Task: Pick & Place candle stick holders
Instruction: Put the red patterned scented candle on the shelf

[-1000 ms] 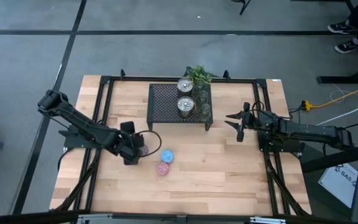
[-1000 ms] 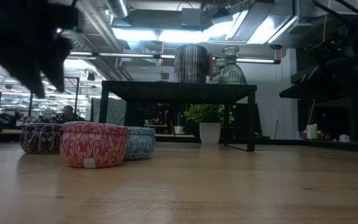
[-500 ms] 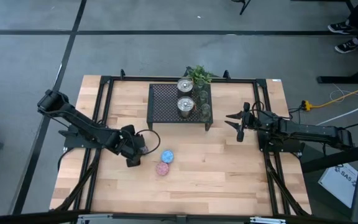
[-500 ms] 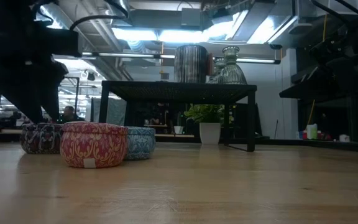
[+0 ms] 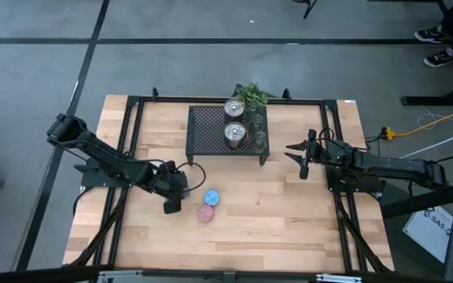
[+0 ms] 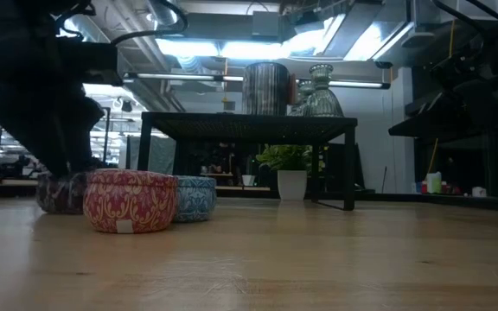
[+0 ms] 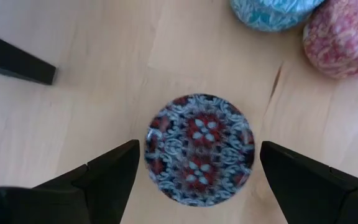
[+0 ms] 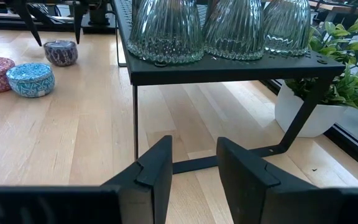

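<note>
The purple candle stick holder [image 7: 199, 148] stands on the table between the two fingers of my left gripper [image 7: 197, 177], which is open and points steeply down over it. A narrow gap shows on each side. The gripper [image 5: 174, 192] hides it in the high view. The blue holder [image 5: 211, 196] and the pink holder [image 5: 205, 212] stand just to its right. Two silver holders [image 5: 235, 132] and green glass cups [image 8: 166, 28] stand on the black rack [image 5: 211, 130]. My right gripper [image 8: 194, 168] waits open at the table's right, level, with nothing in it.
A small potted plant [image 5: 252, 94] stands behind the rack's far right corner. The rack's legs [image 8: 134, 118] stand on the table in front of my right gripper. Bare wood [image 5: 274, 220] spreads along the table's near side.
My left gripper has come down over the purple holder and tipped to point more steeply downward, staying open. Its fingers now reach the holder's sides in the low view. The purple holder has shifted slightly to the right; the blue and pink holders have not moved.
</note>
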Robot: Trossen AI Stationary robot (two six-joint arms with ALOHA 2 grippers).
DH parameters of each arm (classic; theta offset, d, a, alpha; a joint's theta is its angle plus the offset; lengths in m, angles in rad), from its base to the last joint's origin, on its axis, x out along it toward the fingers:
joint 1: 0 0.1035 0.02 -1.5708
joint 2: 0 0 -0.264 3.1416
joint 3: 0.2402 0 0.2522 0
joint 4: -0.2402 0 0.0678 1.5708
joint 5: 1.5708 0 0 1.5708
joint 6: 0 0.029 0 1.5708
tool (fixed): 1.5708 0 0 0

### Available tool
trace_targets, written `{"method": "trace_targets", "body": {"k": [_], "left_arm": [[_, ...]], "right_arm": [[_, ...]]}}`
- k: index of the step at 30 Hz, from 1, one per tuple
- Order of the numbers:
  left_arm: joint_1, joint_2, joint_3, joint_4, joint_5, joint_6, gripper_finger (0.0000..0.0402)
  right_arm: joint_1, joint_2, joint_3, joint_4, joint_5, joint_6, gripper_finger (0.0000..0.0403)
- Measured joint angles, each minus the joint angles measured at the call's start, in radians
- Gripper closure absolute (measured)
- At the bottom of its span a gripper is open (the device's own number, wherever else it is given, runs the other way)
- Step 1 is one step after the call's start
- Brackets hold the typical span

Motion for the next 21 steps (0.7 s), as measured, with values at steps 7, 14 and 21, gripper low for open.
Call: {"method": "trace_targets", "body": {"k": [7,14,21], "left_arm": [[0.0,0.004,0.001,0.003,-0.022,0.007,0.007],[0.0,0.011,0.001,0.003,-0.029,0.008,0.007],[0.0,0.016,0.002,0.009,-0.029,0.007,0.007]], "right_arm": [[0.0,0.0,0.0,0.0,0.0,0.0,0.0275],[0.0,0.0,0.0,0.0,0.0,0.0,0.0275],[0.0,0.0,0.0,0.0,0.0,0.0,0.0275]]}}
